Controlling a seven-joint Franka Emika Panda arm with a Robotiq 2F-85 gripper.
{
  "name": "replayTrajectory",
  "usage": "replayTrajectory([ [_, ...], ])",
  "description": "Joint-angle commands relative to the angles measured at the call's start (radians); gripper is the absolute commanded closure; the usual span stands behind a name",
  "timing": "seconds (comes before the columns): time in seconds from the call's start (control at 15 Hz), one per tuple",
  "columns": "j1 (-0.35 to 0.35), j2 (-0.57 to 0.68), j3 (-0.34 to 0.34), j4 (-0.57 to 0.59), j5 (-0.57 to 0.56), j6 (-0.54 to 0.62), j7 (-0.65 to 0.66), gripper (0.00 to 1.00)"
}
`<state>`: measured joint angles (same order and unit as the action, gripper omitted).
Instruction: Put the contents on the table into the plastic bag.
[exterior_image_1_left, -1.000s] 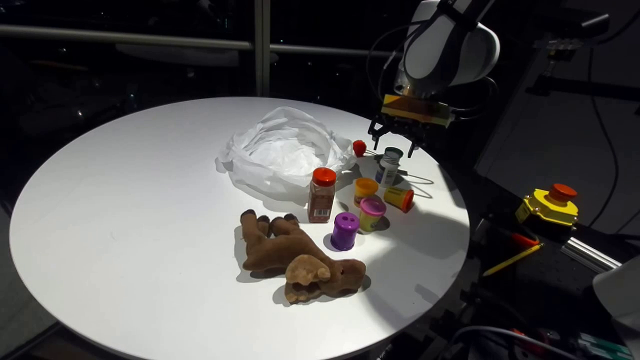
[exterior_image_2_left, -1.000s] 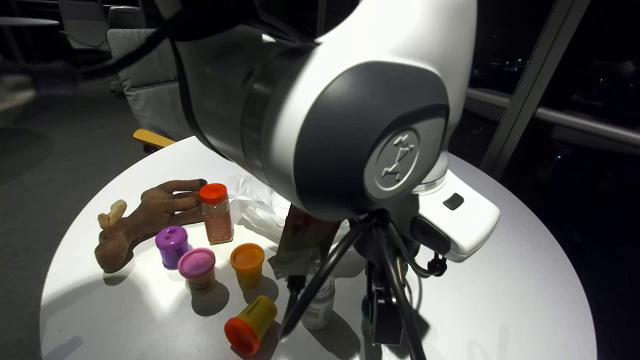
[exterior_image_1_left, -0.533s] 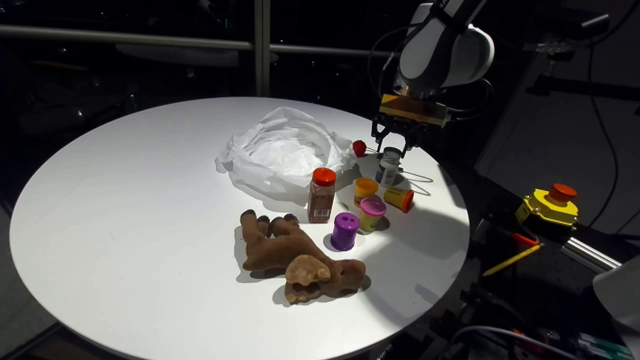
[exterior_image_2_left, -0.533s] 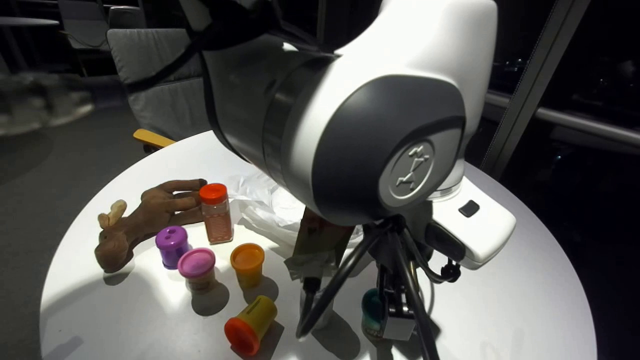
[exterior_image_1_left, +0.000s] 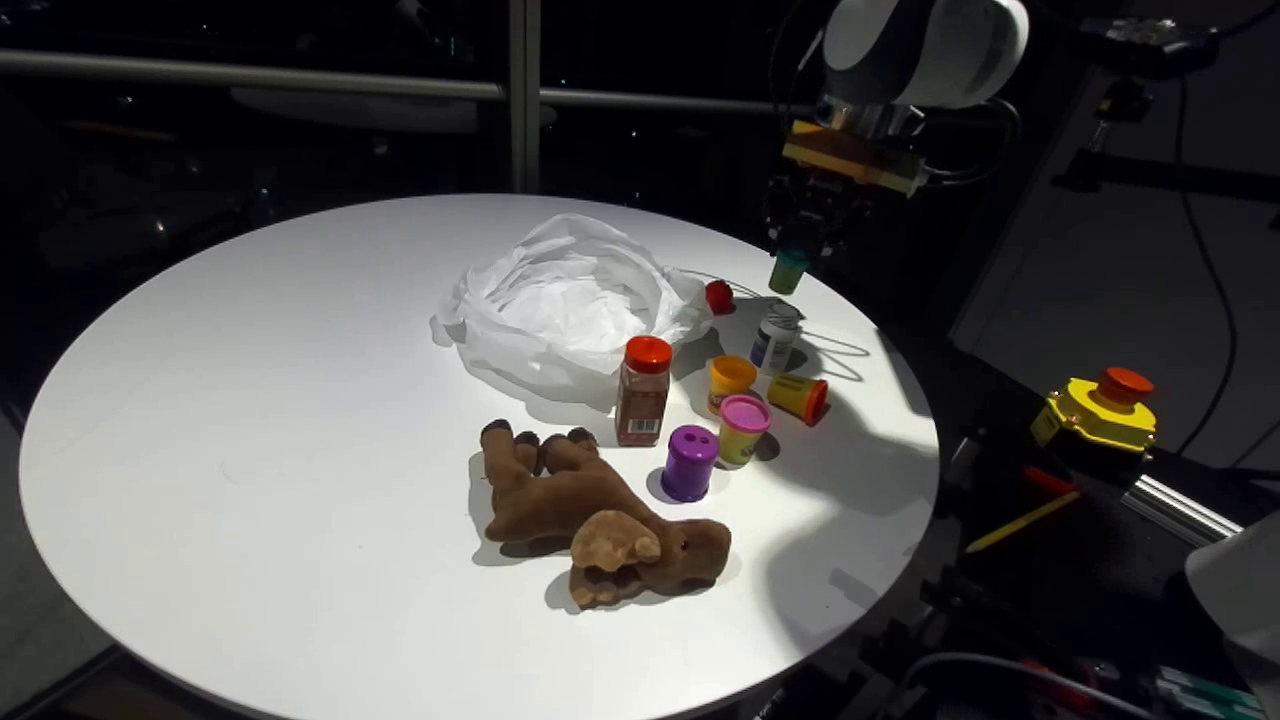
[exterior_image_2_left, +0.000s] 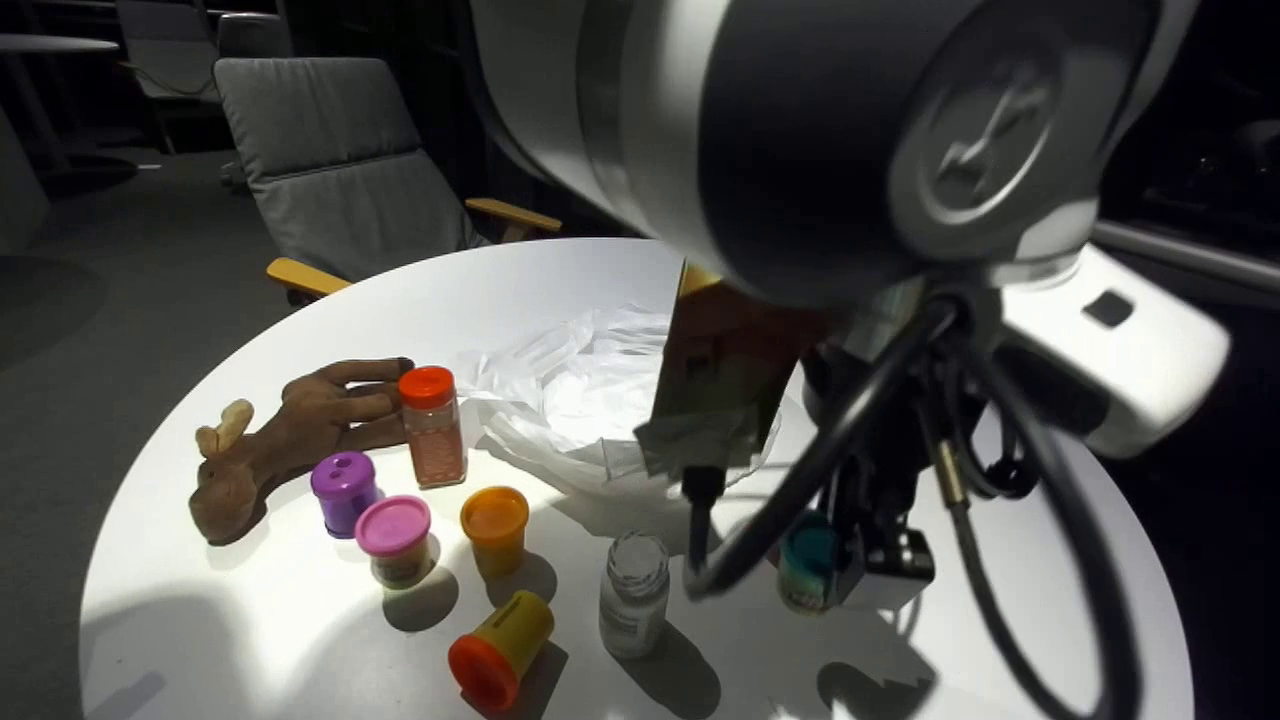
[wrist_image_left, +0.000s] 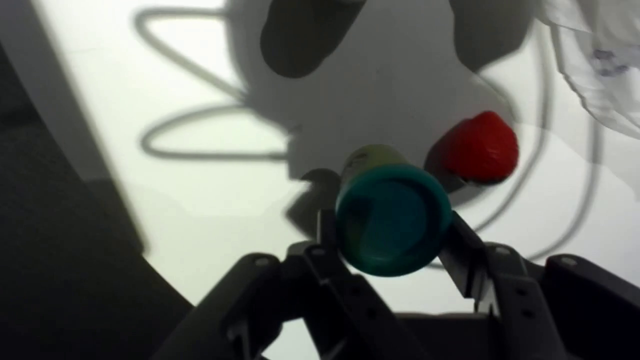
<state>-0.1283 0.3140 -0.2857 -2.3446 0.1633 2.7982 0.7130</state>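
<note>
Above the table (exterior_image_1_left: 300, 450), the claw (wrist_image_left: 391, 231) has raised a teal-lidded tub (exterior_image_1_left: 788, 273).

Grey chair (exterior_image_2_left: 320, 130) with tan armrests (exterior_image_2_left: 305, 276); yellow pencil (exterior_image_1_left: 1024, 521).

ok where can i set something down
In an exterior view, the table is bare left of the plastic bag and plush moose, and between moose and near rim. Crowded: right of centre, where red-capped jar, purple pot, pink-lidded tub, orange tub and clear bottle cluster.
</note>
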Motion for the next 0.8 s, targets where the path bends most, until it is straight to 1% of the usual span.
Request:
replayTrajectory([
  [0.0, 0.055, -0.193, -0.034, -0.011, -0.059, -0.122, 0.048, 0.72],
  [0.07, 0.062, -0.215, -0.012, 0.014, -0.075, -0.167, 0.059, 0.72],
  [0.2, 0.078, -0.226, 0.032, 0.061, -0.124, -0.219, 0.110, 0.72],
  [0.27, 0.088, -0.202, 0.062, 0.090, -0.141, -0.231, 0.133, 0.72],
  [0.33, 0.097, -0.187, 0.087, 0.110, -0.159, -0.231, 0.150, 0.72],
  [0.53, 0.134, -0.070, 0.148, 0.181, -0.186, -0.173, 0.184, 0.72],
  [0.6, 0.151, -0.030, 0.154, 0.205, -0.209, -0.156, 0.197, 0.72],
  [0.73, 0.199, 0.059, 0.140, 0.274, -0.277, -0.128, 0.247, 0.72],
])
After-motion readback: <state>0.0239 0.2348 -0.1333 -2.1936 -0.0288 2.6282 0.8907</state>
